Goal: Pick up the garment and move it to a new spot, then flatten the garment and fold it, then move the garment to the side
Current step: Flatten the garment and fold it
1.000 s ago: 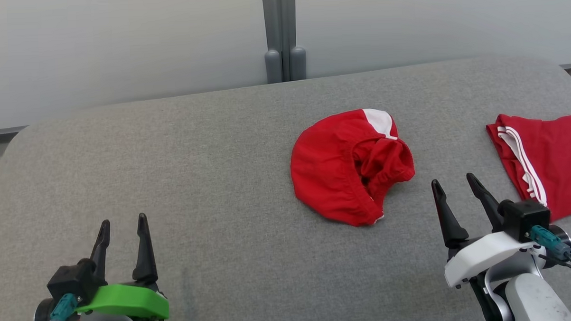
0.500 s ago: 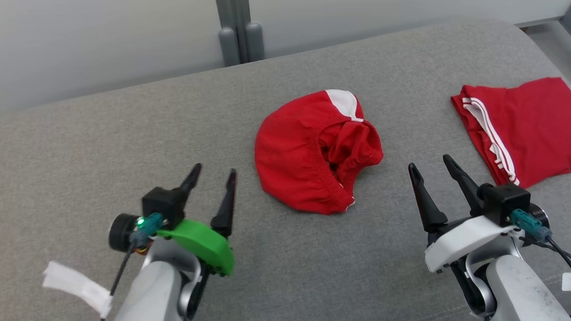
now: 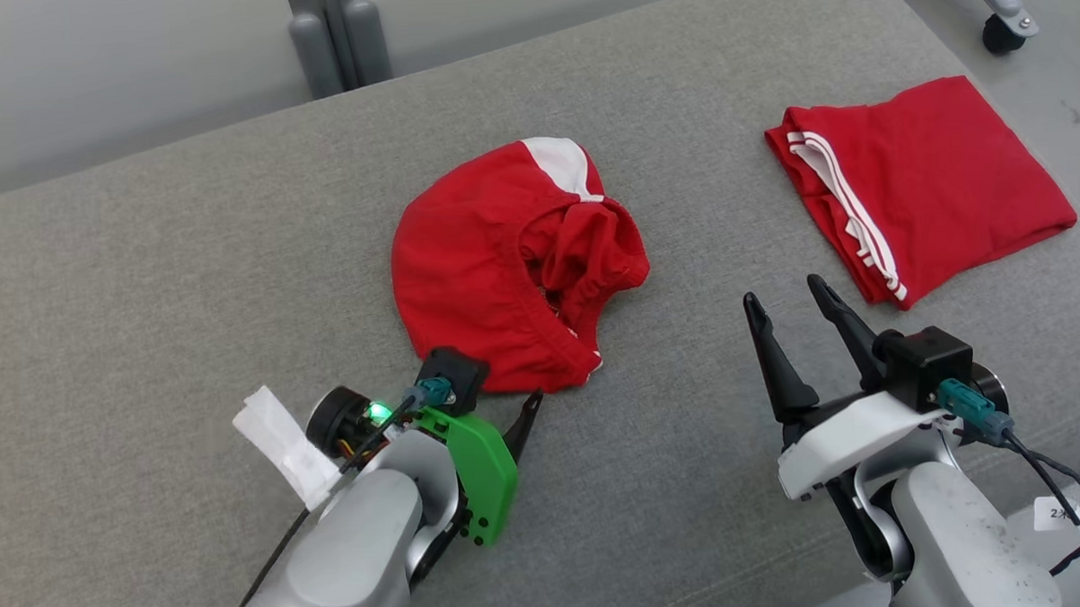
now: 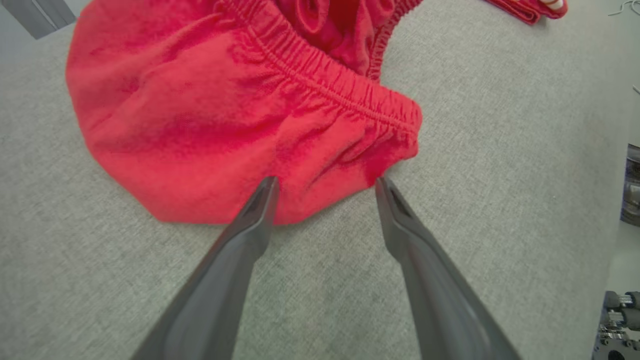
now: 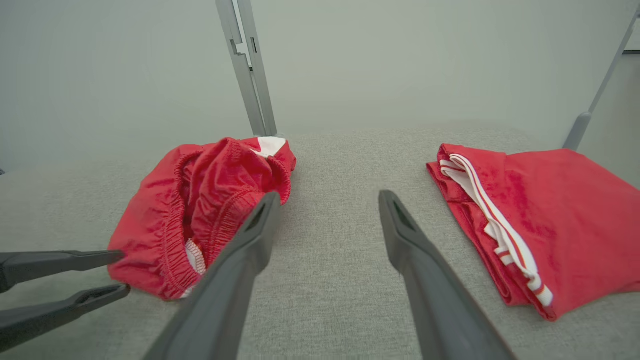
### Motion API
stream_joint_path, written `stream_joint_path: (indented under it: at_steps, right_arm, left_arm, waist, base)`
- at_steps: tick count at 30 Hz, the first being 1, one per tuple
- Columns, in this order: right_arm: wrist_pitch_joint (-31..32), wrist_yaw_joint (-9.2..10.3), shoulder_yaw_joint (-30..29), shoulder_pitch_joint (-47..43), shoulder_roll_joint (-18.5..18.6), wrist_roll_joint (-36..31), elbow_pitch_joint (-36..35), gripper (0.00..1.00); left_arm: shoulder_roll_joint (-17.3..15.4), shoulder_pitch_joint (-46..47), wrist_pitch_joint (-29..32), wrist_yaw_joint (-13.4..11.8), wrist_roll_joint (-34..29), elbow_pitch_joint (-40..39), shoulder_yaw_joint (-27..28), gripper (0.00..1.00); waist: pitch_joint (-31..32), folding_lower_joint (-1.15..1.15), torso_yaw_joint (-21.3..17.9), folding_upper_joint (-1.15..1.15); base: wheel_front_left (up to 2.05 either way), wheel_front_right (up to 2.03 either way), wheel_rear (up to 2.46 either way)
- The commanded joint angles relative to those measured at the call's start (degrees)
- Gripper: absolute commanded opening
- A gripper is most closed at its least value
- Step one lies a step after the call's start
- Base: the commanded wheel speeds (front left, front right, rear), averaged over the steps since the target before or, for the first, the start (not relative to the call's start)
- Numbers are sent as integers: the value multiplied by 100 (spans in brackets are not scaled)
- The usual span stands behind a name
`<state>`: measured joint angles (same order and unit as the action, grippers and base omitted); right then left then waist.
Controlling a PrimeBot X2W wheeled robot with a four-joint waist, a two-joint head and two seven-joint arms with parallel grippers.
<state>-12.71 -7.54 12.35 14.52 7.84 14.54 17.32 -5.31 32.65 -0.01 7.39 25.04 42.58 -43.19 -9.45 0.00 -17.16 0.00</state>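
We see the garment [image 3: 476,261], red shorts w/ a white patch on the far side, lying crumpled in a rounded heap near the middle of the desk [image 3: 188,262] (grey fabric top). The elastic waistband is bunched and gapes toward the R side, w/ red lining showing inside.

The left pincer [image 4: 325,180] is right at the heap's near edge, released and spread wide, gripping nothing. In the left wrist view one fingertip overlaps the red hem and the other sits by the waistband corner. We can't tell if either actually touches the cloth. In the right wrist view the same pincer comes in low from the side, both fingers just above the desk and pointing at the heap's bottom edge. A green cover [image 3: 478,467] and a white tag [image 3: 280,443] sit on that arm.

The right pincer [image 3: 782,290] is also released, fingers apart and empty. It hovers over bare desk btwn the heap and a second red garment [image 3: 940,173]. That one is folded flat, w/ white stripes along its L edge, and lies well apart from the heap, near the desk's far R corner.

Beyond the desk we make out a pale wall, a grey post [image 3: 333,32] and a caster wheel [image 3: 1002,31] on the floor.
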Motion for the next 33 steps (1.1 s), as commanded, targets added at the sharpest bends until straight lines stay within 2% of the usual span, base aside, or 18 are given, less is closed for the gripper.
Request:
stream_joint_path:
  at_steps: [1, 3, 7, 8, 9, 10, 14, 19, 26, 33]
  right_arm:
    - [-43, 11, 20, 89, 2, 40, 21, 100]
    - [-58, 11, 28, 100, 9, 50, 40, 100]
    - [-72, 11, 32, 111, -3, 32, 76, 100]
    - [-76, 11, 34, 113, -6, 30, 83, 100]
    - [-81, 11, 38, 121, -6, 31, 93, 100]
    - [-84, 11, 38, 131, -10, 29, 98, 100]
    - [-93, 11, 28, 134, -19, 22, 120, 100]
    - [-102, 11, -32, 145, 7, 35, 128, 100]
    - [-93, 11, -105, 100, 10, -15, 137, 100]
    - [-57, 11, -145, -6, -12, -48, 123, 100]
  left_arm:
    - [-5, 202, 22, 10, -56, 162, -42, 100]
    - [28, 307, 40, -5, -75, 417, -74, 100]
    - [121, 552, -36, -205, -123, 819, -93, 100]
    - [138, 572, -12, -218, -128, 901, -118, 96]
    - [153, 611, 12, -218, -141, 992, -162, 21]
    - [164, 646, 5, -215, -136, 1059, -185, 0]
    - [197, 764, -86, -239, -14, 1238, -183, 0]
    - [230, 988, -626, -135, 393, 1014, 15, 0]
    - [231, 1404, -1240, 6, 1721, -701, -217, 0]
    - [226, 1727, -1481, 11, 2322, -2090, -280, 0]
  waist:
    - [-71, 0, -77, 0]
    - [-82, 0, -87, 0]
    - [-86, 0, -75, 0]
    - [-83, 0, -69, 0]
    - [-80, 0, -61, 0]
    - [-78, 0, -52, 0]
    - [-65, 0, -5, 0]
    - [-60, 0, 106, 0]
    - [49, 0, 249, 0]
    - [199, 0, 429, 0]
  base:
    - [0, 0, 0]
    - [0, 0, 0]
    - [0, 0, 0]
    - [0, 0, 0]
    - [0, 0, 0]
    - [0, 0, 0]
    - [0, 0, 0]
    - [0, 0, 0]
    - [0, 0, 0]
    - [0, 0, 0]
